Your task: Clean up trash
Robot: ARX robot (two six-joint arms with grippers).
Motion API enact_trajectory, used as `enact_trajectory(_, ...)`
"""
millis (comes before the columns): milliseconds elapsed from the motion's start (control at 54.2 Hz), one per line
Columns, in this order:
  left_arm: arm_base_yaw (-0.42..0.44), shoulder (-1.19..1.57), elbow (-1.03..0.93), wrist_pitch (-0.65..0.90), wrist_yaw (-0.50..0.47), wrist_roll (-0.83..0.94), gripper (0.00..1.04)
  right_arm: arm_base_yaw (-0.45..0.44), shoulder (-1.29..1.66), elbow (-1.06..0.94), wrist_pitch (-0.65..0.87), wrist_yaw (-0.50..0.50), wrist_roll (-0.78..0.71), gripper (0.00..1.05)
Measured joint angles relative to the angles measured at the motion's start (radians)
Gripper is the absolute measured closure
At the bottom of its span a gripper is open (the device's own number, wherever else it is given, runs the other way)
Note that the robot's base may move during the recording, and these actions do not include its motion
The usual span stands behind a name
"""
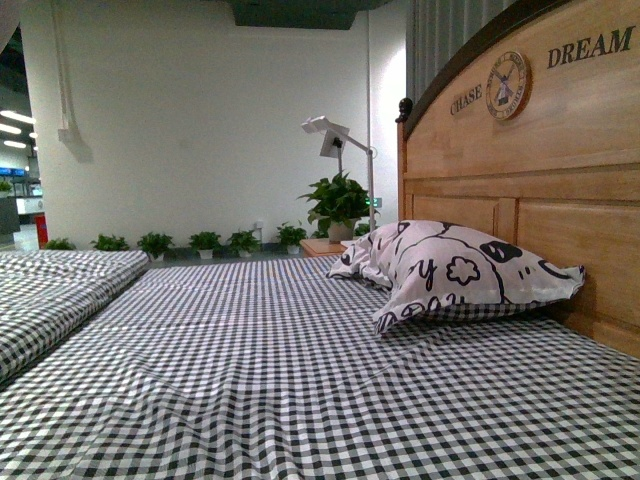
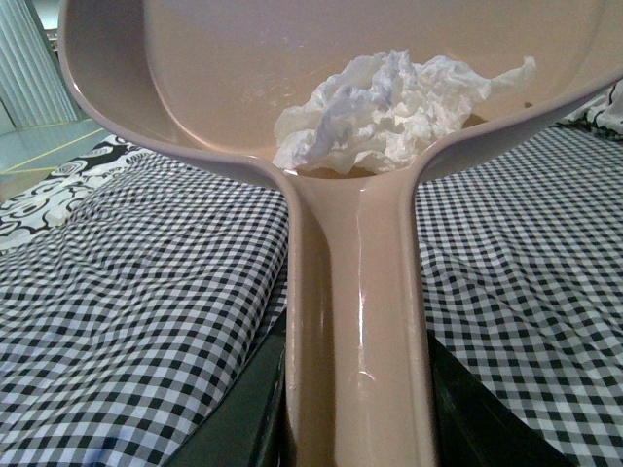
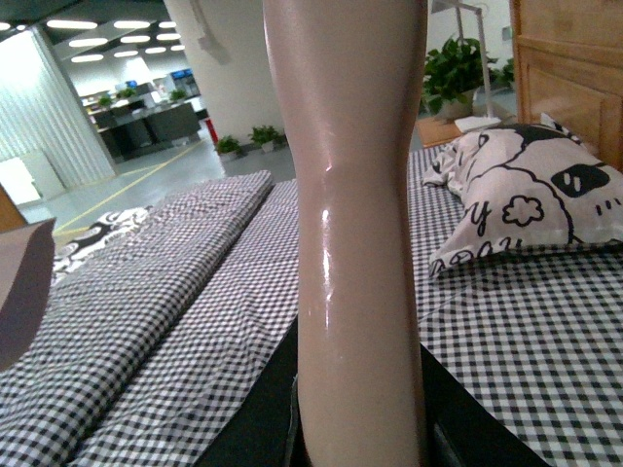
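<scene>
In the left wrist view, a crumpled white wad of trash (image 2: 389, 107) lies inside the beige dustpan (image 2: 195, 88), close to where the pan meets its handle. My left gripper (image 2: 355, 428) is shut on that handle, dark fingers on both sides. In the right wrist view, my right gripper (image 3: 360, 428) is shut on the beige handle of the brush (image 3: 355, 195), which rises out of the frame; its bristles are out of view. Neither arm shows in the front view.
A black-and-white checked bedsheet (image 1: 300, 380) covers the bed. A white pillow with black doodles (image 1: 455, 270) lies against the wooden headboard (image 1: 540, 180). A folded checked quilt (image 1: 50, 290) runs along the left. A nightstand with a plant (image 1: 335, 205) and lamp stands beyond.
</scene>
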Motion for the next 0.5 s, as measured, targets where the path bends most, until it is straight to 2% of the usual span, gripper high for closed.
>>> enact_trajectory(111, -0.024, -0.002, -0.014, 0.021, -0.005, -0.012, 0.78, -0.003, -0.001, -0.002, -0.017, 0.018, -0.008, 0.86)
enact_trajectory(498, -0.026, -0.002, -0.017, 0.022, -0.009, -0.016, 0.78, -0.003, -0.001, -0.002, -0.018, 0.023, -0.011, 0.86)
